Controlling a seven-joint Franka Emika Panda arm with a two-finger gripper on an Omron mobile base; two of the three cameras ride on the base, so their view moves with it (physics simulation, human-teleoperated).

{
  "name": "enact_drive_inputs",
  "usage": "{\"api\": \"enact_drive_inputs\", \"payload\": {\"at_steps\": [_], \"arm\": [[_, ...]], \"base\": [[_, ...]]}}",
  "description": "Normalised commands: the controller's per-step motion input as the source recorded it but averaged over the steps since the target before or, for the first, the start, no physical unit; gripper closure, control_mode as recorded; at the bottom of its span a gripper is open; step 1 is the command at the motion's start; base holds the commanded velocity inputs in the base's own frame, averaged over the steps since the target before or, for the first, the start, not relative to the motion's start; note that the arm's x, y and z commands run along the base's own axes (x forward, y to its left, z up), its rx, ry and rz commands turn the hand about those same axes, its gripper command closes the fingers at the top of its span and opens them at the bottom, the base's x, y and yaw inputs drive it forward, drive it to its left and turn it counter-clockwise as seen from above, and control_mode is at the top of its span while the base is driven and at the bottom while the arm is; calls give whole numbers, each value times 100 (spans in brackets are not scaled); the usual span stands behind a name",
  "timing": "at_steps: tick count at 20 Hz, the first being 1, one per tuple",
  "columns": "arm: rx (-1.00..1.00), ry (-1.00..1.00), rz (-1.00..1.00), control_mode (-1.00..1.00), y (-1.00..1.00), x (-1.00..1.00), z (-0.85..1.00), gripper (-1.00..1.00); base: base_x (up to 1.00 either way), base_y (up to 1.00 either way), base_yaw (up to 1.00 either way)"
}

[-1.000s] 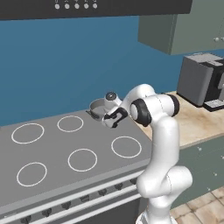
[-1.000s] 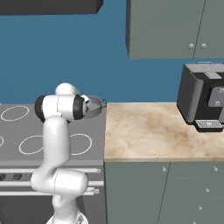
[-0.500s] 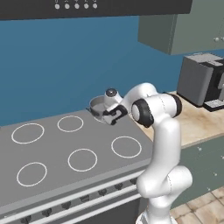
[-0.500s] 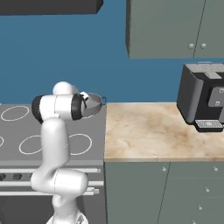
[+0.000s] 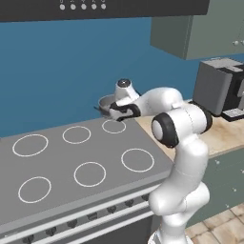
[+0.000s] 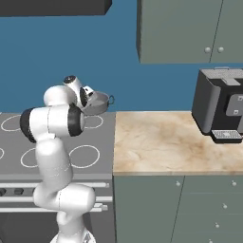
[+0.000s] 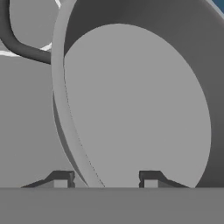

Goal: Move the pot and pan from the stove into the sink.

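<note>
Pincer (image 7: 105,179) first: in the hand view we see its two dark tips standing on both sides of the rim of the pot (image 7: 135,109), one tip outside the wall and one inside, so the jaws are about half closed and they seem to pinch the wall. We judge that the pot is gripped, though whether the pads truly press on the metal we cannot tell for sure. One loop handle (image 7: 19,46) curves at the upper left.

From the left base view, we see the pincer (image 5: 116,111) at the back right corner of the stove (image 5: 57,190), with the grey pot (image 5: 105,102) just behind it, near the blue wall. We cannot tell if the pot stands on the burner or is a little lifted.

From the right base view, the pot (image 6: 97,103) appears beside the hand, above the back of the stove (image 6: 95,142) and close to the beige surface (image 6: 175,142).

We think the pot is stiff metal, rather heavy and smooth, so a hold on the thin wall can slip or let it tilt. A grip near the loop handle would be the safer place, and the carrying should be slow.
</note>
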Motion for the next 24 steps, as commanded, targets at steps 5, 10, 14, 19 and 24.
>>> {"api": "enact_drive_inputs", "payload": {"at_steps": [5, 10, 14, 19, 24], "arm": [[0, 1, 0, -100, -17, -70, 90, 100], [1, -1, 0, -100, -20, -90, 77, 100], [2, -7, 3, -100, -10, -98, 69, 100], [3, -9, 6, -100, -5, -100, 60, 100], [4, -23, 4, -100, -6, -94, 24, 100]], "base": [[0, 0, 0], [0, 0, 0], [0, 0, 0], [0, 0, 0], [0, 0, 0]]}}
